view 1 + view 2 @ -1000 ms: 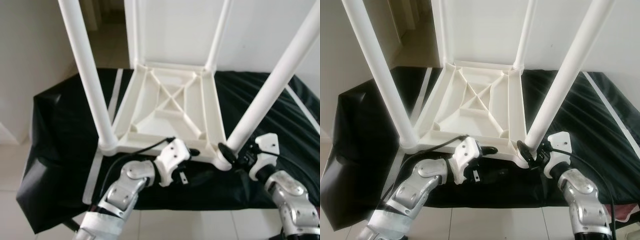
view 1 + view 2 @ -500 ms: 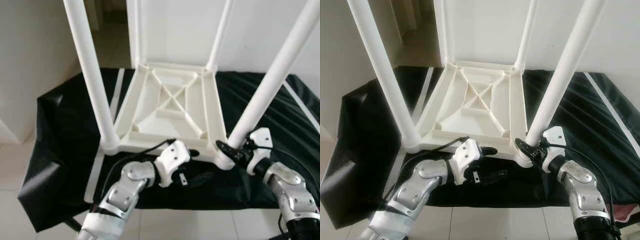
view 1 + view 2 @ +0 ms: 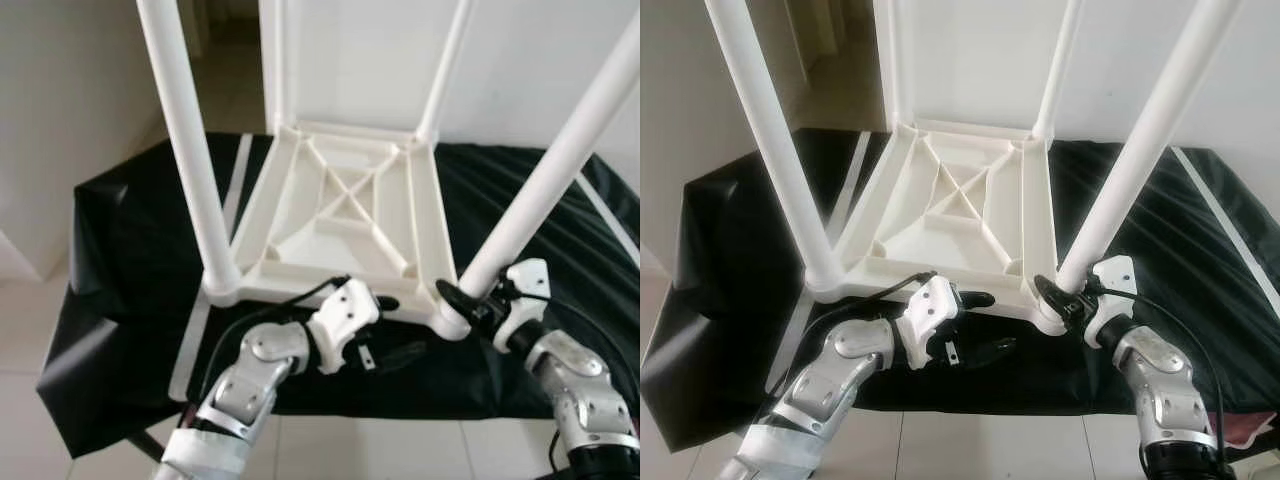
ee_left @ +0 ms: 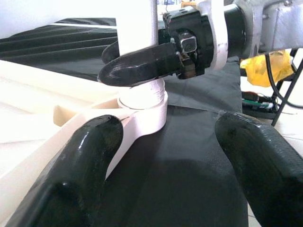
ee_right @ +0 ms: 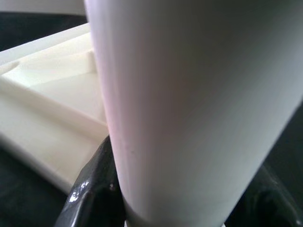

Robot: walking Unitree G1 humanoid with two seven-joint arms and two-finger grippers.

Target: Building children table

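A white children's table lies upside down on a black-covered surface, its four legs pointing up. My right gripper is shut on the base of the near-right leg. In the right wrist view the leg sits between the black fingers. My left gripper stands open just in front of the table's near edge, one finger by the rim and one over the cloth, with nothing held. In the left wrist view its fingers frame the leg socket and the right gripper's finger.
The black cloth carries white stripes and ends at a front edge above the pale tiled floor. A white wall stands behind and a doorway opens at the back left. The near-left leg rises close to my left arm.
The right wrist rose slightly along the leg base, then settled back, staying around the leg. The left gripper holds its place. The camera has shifted a little.
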